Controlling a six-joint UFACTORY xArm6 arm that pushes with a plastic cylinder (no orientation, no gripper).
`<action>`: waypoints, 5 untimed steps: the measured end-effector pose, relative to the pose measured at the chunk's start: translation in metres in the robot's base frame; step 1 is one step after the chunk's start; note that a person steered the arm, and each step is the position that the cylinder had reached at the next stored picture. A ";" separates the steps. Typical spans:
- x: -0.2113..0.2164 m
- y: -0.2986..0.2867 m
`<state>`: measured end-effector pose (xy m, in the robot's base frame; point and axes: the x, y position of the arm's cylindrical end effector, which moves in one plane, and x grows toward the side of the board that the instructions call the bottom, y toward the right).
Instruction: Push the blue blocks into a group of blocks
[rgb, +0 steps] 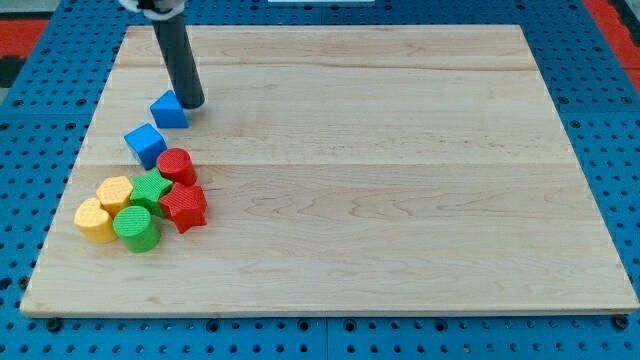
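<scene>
Nearest the view's bottom sit two blocks side by side: a green cylinder and, touching it at its 9 o'clock, a yellow block with a rounded outline. They belong to a tight cluster on the lower left of a pale wooden board. At 1 o'clock from the yellow block lies a second yellow one, a hexagon. A green star sits in the middle of the cluster, touching its neighbours. At its 4 o'clock is a red star; at its 1 o'clock is a red cylinder.

Two blue blocks lie beyond the cluster, toward the view's top. One blue cube sits at 10 o'clock from the red cylinder, just beside it, perhaps touching; the gap is too small to judge. The other blue block, with a pointed top edge, is at 1 o'clock from the cube, near it but apart, and clear of the cluster.

My tip is the lower end of a dark rod slanting down from the view's top left. It rests at 2 o'clock from the farther blue block, right against its edge. The arm has no fingers, only this rod, so nothing is pinched or held.

Blue pegboard surrounds the board.
</scene>
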<state>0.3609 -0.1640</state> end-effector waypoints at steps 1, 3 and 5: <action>0.022 -0.005; -0.017 -0.027; 0.062 -0.038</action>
<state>0.4232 -0.2023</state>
